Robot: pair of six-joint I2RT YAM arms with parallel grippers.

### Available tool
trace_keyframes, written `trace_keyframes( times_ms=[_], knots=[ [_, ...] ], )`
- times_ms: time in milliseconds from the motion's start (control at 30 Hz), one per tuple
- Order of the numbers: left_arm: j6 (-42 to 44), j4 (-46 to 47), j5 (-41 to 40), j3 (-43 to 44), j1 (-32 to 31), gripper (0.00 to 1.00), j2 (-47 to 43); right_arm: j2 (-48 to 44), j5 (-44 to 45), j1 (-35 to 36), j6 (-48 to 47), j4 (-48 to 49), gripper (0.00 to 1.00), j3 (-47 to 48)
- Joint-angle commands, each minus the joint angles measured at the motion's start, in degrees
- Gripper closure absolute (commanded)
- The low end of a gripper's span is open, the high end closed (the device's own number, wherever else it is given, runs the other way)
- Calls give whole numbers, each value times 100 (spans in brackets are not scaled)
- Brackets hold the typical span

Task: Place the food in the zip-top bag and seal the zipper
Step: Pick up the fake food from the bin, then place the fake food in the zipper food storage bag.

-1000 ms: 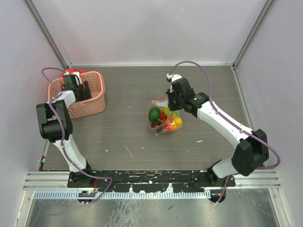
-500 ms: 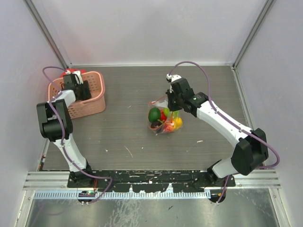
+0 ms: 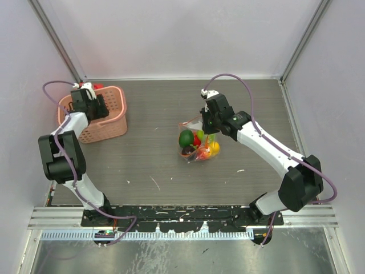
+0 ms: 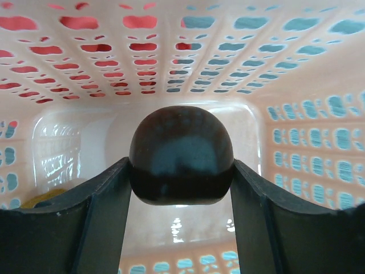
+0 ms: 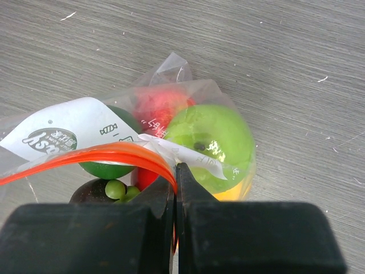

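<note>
A: Why is the zipper (image 5: 85, 157) pinched?
B: The right pincer (image 5: 175, 171) is clamped on it. The zip-top bag (image 5: 188, 94), mid-worktop (image 3: 142, 160), is probably being held up for loading. Green, red and yellow food (image 5: 211, 134) is seen through crinkled film.
A: Left pincer (image 4: 181, 166)?
B: Clamped on a dark fruit (image 4: 181, 140) inside the basket (image 3: 117, 111) at 10 o'clock, presumably for lifting out.

One zip-top bag (image 3: 198, 127) is listed, with one zipper (image 5: 85, 155). Inside it are counted one dark green piece (image 3: 186, 137), one light green piece (image 5: 214, 134), two red pieces (image 5: 159, 105), one yellow-orange piece (image 5: 235, 192) and one dark piece (image 5: 86, 195). One basket (image 3: 114, 127) is listed, in which one purple-brown piece (image 4: 181, 154) and one yellow piece (image 4: 37, 198) are counted.
</note>
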Motion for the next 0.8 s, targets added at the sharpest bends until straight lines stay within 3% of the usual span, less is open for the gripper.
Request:
trace_keyframes(
  times_ms=[0,567,767],
  knots=[
    [-435,165,129,-108,43,54,-753,-173,145,-23,115,-24,100,357],
    [-1685,-113,1026,-376,36,56,-2476,-311,311,-23,334,-291,99,507],
    [-2089,-372,1547,-243,-168,56,-2690,-326,296,-23,384,-421,100,662]
  ],
)
